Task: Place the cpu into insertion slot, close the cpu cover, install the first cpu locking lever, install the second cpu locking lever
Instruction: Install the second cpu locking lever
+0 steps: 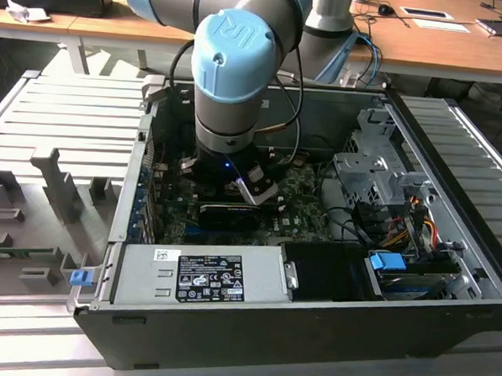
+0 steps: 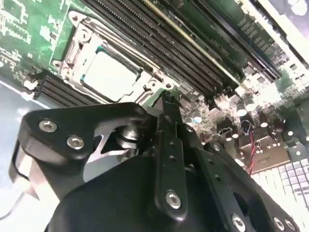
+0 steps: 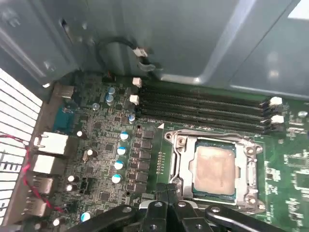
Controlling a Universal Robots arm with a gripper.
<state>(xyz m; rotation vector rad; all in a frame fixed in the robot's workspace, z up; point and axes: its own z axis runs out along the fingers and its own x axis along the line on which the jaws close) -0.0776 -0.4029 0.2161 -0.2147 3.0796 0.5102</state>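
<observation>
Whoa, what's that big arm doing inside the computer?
The robot arm is reaching down into an open computer case, working on the green circuit board. The cpu, a pale square chip, already sits in the insertion slot, and the silvery cpu cover lies closed around it, framing the chip. The gripper sits right at the edge of the slot, beside the cover and the long black memory slots.

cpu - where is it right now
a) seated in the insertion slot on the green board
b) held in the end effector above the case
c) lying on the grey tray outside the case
a: in both wrist views the cpu sits flat inside the insertion slot, framed by its silvery metal rim.
</observation>
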